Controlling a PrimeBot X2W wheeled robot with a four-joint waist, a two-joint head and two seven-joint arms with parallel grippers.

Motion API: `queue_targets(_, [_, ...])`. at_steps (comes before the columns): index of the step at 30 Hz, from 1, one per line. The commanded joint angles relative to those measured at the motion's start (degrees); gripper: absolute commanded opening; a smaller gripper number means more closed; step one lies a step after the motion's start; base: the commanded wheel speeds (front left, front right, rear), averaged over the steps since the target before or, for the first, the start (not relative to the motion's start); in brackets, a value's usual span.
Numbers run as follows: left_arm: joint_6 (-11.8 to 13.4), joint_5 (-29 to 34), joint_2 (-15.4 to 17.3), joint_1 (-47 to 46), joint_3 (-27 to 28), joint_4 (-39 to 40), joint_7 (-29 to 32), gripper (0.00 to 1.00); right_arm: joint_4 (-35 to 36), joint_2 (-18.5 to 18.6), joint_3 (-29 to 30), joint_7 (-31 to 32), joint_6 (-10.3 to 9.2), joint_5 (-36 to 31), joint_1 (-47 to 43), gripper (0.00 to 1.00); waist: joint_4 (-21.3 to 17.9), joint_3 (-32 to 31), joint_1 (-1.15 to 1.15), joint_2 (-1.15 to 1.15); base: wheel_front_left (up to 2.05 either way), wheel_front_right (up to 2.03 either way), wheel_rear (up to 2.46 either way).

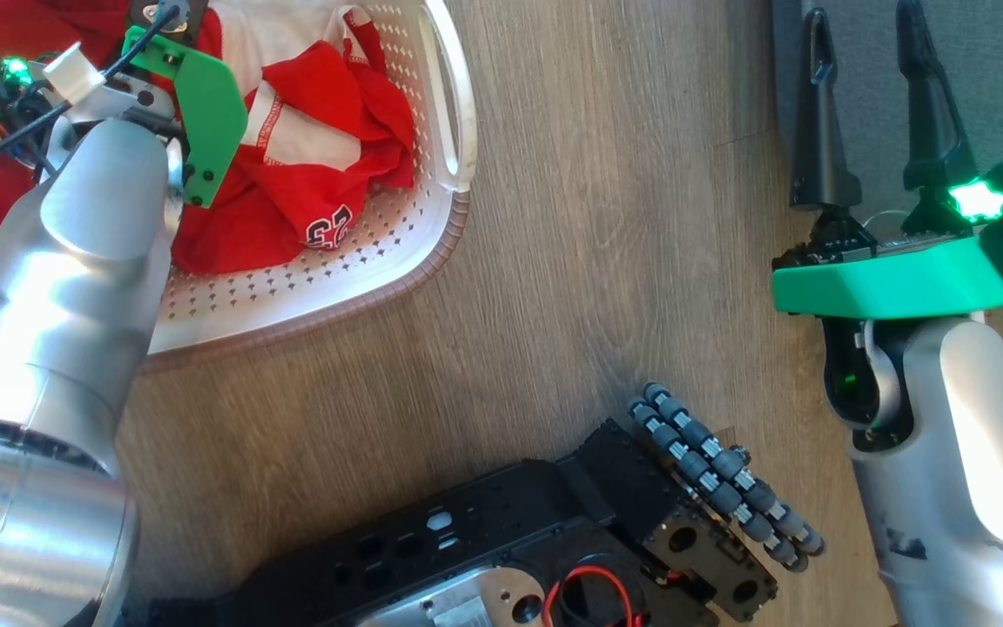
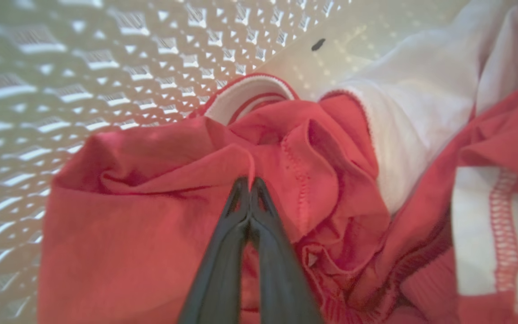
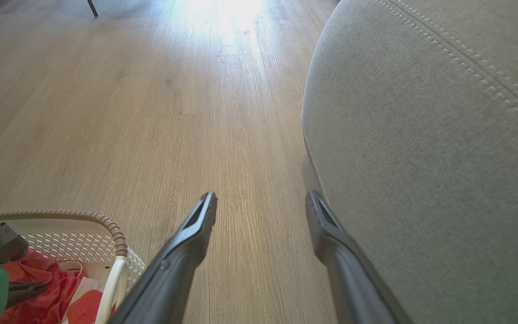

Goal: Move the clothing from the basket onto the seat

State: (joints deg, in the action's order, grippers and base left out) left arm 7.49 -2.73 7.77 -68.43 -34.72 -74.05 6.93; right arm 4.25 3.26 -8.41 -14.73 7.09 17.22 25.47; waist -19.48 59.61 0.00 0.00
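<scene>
At 6 o'clock in the head view, closest in, the robot's black wheeled base with the grey roller wheel (image 1: 710, 475) is sitting on the pale wood-look plank floor (image 1: 597, 218). Heading out toward 10 o'clock, the silver left arm is reaching down into the small cream perforated plastic basket with the brown woven-look rim (image 1: 432, 261), which is resting on the floor. The bright red soft fabric clothing with white trim (image 1: 327, 174) is lying bunched up inside the basket, with a number 23 showing on the fold at the 6 o'clock side of the pile.

In the left wrist view the left tool (image 2: 250, 182) is clenching tight, its two dark fingers pressing together and pinching a raised fold of the clothing right at the tips.

Over at 3 o'clock the right tool (image 1: 863, 26) is hanging released, fingers standing well apart and gripping nothing, pointing toward 12 o'clock. Its tips are overlapping the big grey fabric-upholstered seat with the light stitching line (image 3: 421, 135) out at 1 o'clock, which is standing well apart from the basket.
</scene>
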Motion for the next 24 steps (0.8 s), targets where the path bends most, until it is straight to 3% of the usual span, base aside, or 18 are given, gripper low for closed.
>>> queue_targets(1, [-0.5,-0.9,1.1,-0.2,0.2,0.6,-0.8,0.0,1.4,-0.4,-0.3,-0.3,0.4,0.5,-2.9,1.0,0.2,-0.1,0.0,0.0,0.0,0.0,0.0])
queue_targets(10, [-0.7,-4.6,-1.2,1.8,2.1,1.8,-6.7,0.0,0.6,-0.4,1.1,-0.3,0.4,-0.5,-3.1,1.0,2.3,-3.9,0.0,0.0,0.0,0.0,0.0])
queue_targets(24, [-2.3,-11.6,-3.8,10.1,5.9,4.3,-18.3,0.0,-2.9,0.6,4.4,-0.3,0.4,-7.2,-6.7,1.0,9.6,-19.2,0.0,0.0,0.0,0.0,0.0])
